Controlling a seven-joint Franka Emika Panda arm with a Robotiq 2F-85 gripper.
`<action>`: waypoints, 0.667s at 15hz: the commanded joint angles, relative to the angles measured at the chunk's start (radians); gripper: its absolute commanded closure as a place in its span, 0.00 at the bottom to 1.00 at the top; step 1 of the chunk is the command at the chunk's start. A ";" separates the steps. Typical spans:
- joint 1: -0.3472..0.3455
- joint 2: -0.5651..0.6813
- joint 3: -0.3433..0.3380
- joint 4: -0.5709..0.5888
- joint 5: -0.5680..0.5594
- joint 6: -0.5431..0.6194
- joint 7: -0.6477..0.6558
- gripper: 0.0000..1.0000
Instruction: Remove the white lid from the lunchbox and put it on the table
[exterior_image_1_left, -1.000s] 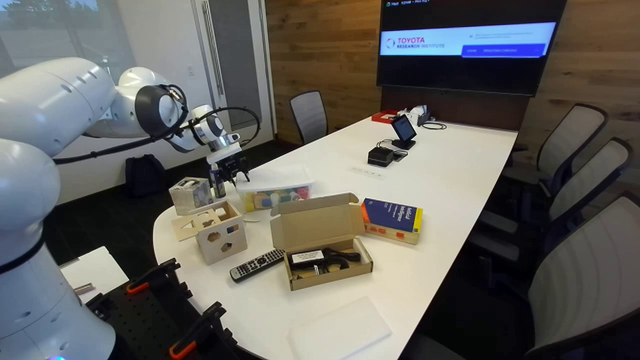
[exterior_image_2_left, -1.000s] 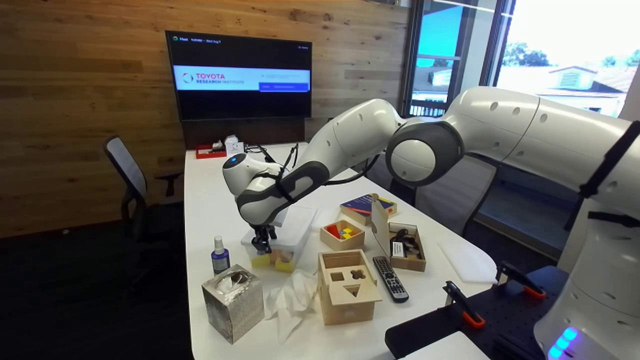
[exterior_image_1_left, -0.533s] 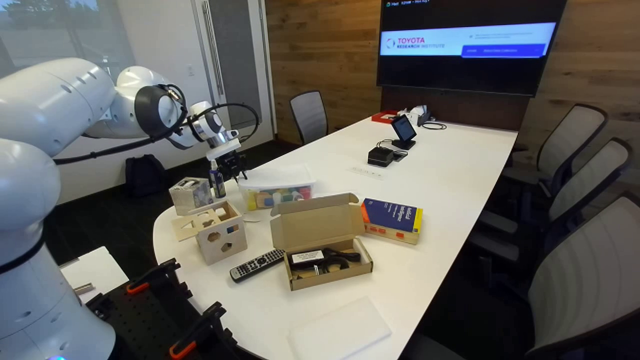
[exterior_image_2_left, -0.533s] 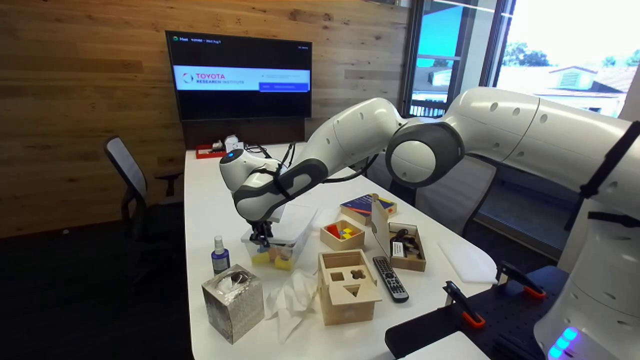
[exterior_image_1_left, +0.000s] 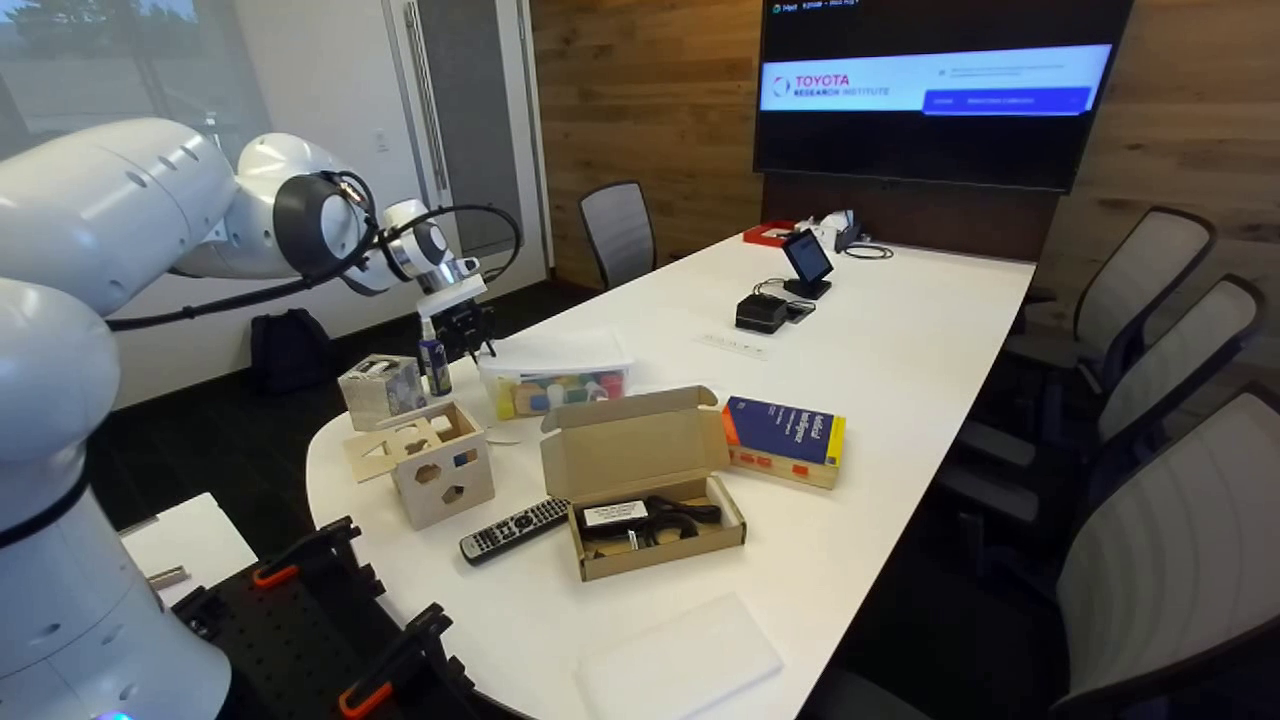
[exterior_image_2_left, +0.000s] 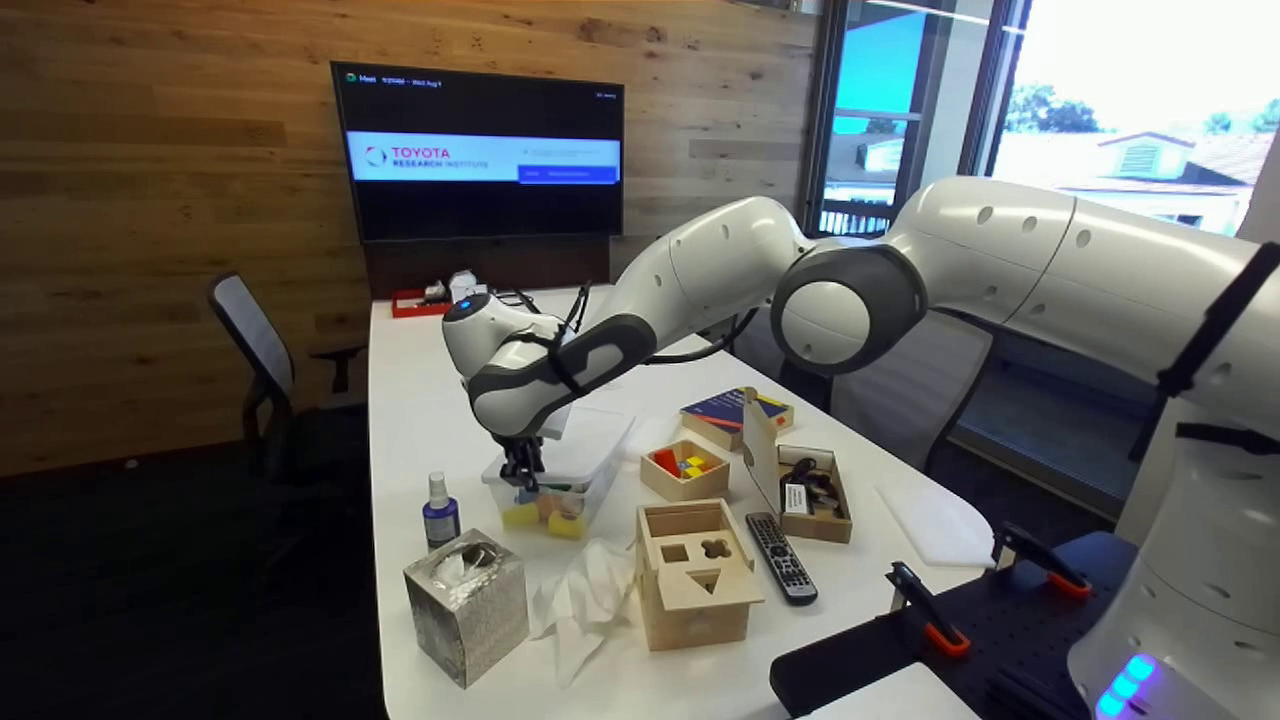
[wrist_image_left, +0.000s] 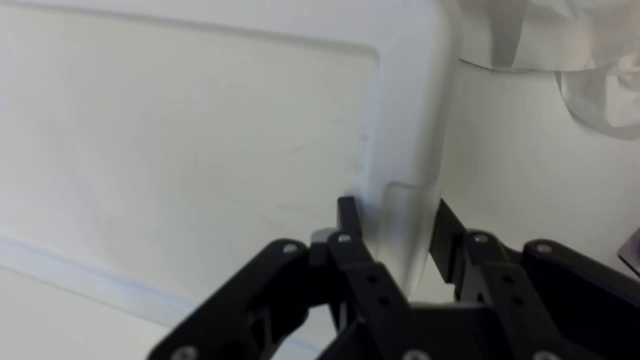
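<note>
"Where's the white lid (wrist_image_left: 200, 140), from where you stand?"

"Lying over the clear lunchbox (exterior_image_2_left: 598, 490), with colourful bits (exterior_image_1_left: 548, 395) showing through the side. Whether the held corner sits raised, I can't make out from here."

"And the jaws?"

"Clamped on the lid near one corner, one tip against the inside of its raised edge and the other against the outside."

"Crowded end of the long white table (exterior_image_1_left: 900, 330), that."

"It is. The blue spray bottle (exterior_image_2_left: 440, 515) stands upright near the lunchbox, and the tissue box (exterior_image_2_left: 467, 605) is just beside the bottle. See the crumpled tissue (exterior_image_2_left: 585, 605)? It lies between the tissue box and the wooden shape box (exterior_image_2_left: 695, 630)."

"And over on this side?"

"A small wooden tray (exterior_image_2_left: 690, 490) of coloured blocks (exterior_image_2_left: 667, 461) near the lunchbox, then the brown cardboard box (exterior_image_1_left: 660, 562) with its flap standing and a black cable (exterior_image_1_left: 680, 518) inside, and the remote (exterior_image_1_left: 515, 532) just beside that."
</note>
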 joint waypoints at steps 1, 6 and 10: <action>-0.023 0.008 0.022 0.030 0.013 -0.002 -0.054 0.87; -0.020 -0.003 0.012 0.047 -0.001 0.006 -0.053 0.87; -0.016 -0.006 0.003 0.069 -0.010 0.012 -0.047 0.87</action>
